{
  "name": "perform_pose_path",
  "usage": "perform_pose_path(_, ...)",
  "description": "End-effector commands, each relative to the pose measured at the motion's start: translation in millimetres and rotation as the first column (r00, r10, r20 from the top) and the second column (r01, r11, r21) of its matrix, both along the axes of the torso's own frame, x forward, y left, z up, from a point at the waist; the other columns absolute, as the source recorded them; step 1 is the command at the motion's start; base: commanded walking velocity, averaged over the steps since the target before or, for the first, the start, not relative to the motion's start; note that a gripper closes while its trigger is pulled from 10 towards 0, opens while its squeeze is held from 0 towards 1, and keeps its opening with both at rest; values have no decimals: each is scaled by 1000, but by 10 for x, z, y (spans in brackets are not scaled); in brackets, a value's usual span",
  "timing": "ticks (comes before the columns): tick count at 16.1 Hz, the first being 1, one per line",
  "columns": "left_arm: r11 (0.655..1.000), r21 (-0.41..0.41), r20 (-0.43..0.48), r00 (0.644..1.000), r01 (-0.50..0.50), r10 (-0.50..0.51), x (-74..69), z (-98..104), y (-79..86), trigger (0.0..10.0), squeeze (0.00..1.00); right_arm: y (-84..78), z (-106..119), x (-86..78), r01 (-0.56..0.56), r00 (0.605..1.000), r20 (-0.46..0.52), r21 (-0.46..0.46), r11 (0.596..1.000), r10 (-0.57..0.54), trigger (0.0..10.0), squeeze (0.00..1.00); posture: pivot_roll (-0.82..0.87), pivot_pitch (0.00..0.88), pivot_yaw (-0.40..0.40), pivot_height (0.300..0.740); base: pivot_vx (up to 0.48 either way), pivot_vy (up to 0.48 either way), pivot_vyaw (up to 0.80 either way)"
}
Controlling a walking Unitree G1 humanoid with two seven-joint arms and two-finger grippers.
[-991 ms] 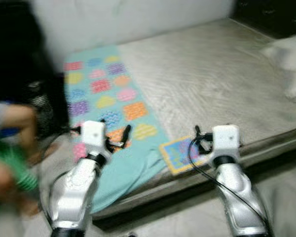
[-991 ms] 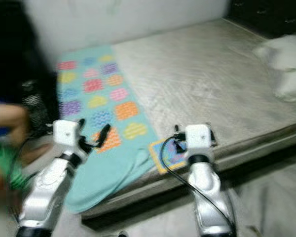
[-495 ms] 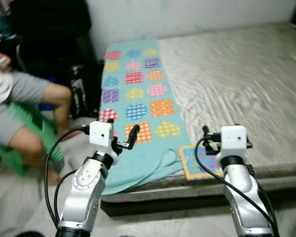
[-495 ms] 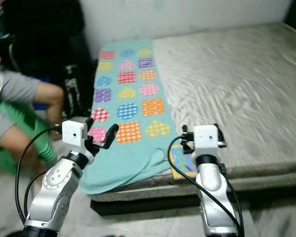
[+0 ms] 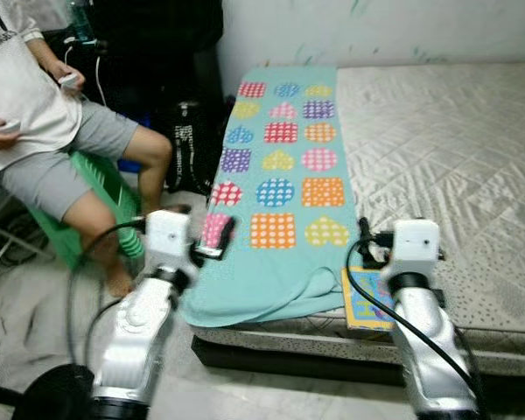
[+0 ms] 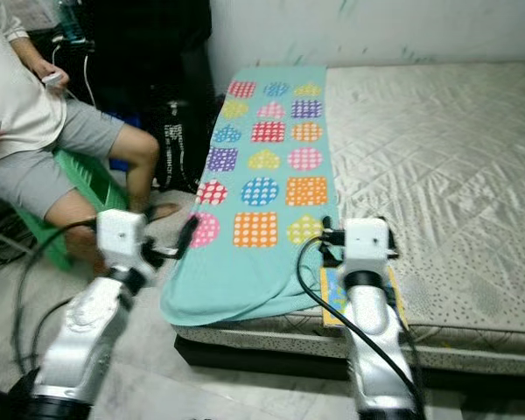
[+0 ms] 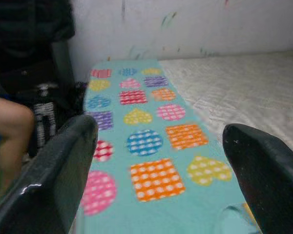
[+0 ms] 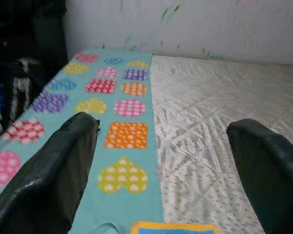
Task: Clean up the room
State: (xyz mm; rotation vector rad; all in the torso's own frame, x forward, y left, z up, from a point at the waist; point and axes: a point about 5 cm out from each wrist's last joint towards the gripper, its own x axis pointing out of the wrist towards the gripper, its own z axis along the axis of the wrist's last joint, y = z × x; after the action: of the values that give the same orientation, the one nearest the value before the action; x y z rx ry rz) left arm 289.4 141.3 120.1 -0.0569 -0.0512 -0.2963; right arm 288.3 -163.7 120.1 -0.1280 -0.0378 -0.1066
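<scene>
A grey mattress [image 5: 455, 149] fills the right, a teal blanket [image 5: 276, 175] is draped centre; left gripper [image 7: 158, 161] and right gripper [image 8: 161, 165] are held wide, empty.

- The head views are evenly lit and rather bright; the light is soft, and no lamp or window can be seen.
- The white wall [image 5: 376, 31] at the upper part of the frame is pale and a little washed out.
- The area just right of the seated person in the head views is very dark, with almost no detail.
- A dark shadow lies under the bed edge [image 5: 332, 337] at the lower middle.
- The left arm [image 5: 140, 324] at the lower left is smeared by motion blur; the right arm [image 5: 424, 324] is sharper.
- In both wrist views the near black fingers [image 7: 49, 180] are large and out of focus, with a small glossy reflection.
- The patterned blanket [image 7: 146, 141] is soft and slightly blurred in the left wrist view.
</scene>
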Motion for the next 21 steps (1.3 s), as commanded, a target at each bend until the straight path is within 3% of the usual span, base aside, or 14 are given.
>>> perform_pose_path(1,1000,17,10,1000,13,-13,45,22,15,10000,0,21,-11,23,12,1000,6,16,1000,-12,10000,0,-49,62,116,740,0,0,0)
perform_pose_path(4,1000,26,4,1000,15,-15,98,6,18,10000,0,23,-29,30,21,1000,13,23,1000,-21,10000,0,-53,48,128,740,0,0,0)
perform_pose_path(7,1000,1,-3,1000,-16,16,53,-47,24,10000,0,36,-28,44,-15,1000,12,9,1000,15,10000,0,-42,44,82,740,0,0,0)
perform_pose_path(10,998,-21,-18,998,-67,67,-53,-124,71,10000,0,65,24,68,-79,997,20,-21,997,79,10000,0,-34,68,33,740,0,0,0)
perform_pose_path(13,997,-19,-68,995,-73,72,-252,-309,84,10000,0,73,-68,-22,-110,994,-19,-29,993,110,10000,0,-33,83,-1,740,0,0,0)
perform_pose_path(15,997,39,-97,993,-68,72,-360,-472,148,10000,0,195,-242,-127,-129,989,-65,-2,992,129,10000,0,-28,53,21,740,0,0,0)
perform_pose_path(17,989,74,-152,978,-131,141,-419,-646,239,10000,0,222,-366,-106,-148,985,-96,-16,989,146,10000,0,3,69,25,740,0,0,0)
perform_pose_path(18,988,92,-152,979,-126,139,-451,-626,307,10000,0,262,-334,-67,-159,983,-98,-1,987,158,10000,0,-5,56,25,740,0,0,0)
perform_pose_path(19,988,87,-145,979,-130,141,-444,-564,361,10000,0,317,-264,-37,-182,979,-88,4,983,182,10000,0,-26,31,35,740,0,0,0)
perform_pose_path(21,983,73,-111,978,-170,177,-249,-451,481,10000,0,334,-156,94,-216,974,-69,12,976,216,10000,0,-31,50,44,740,0,0,0)
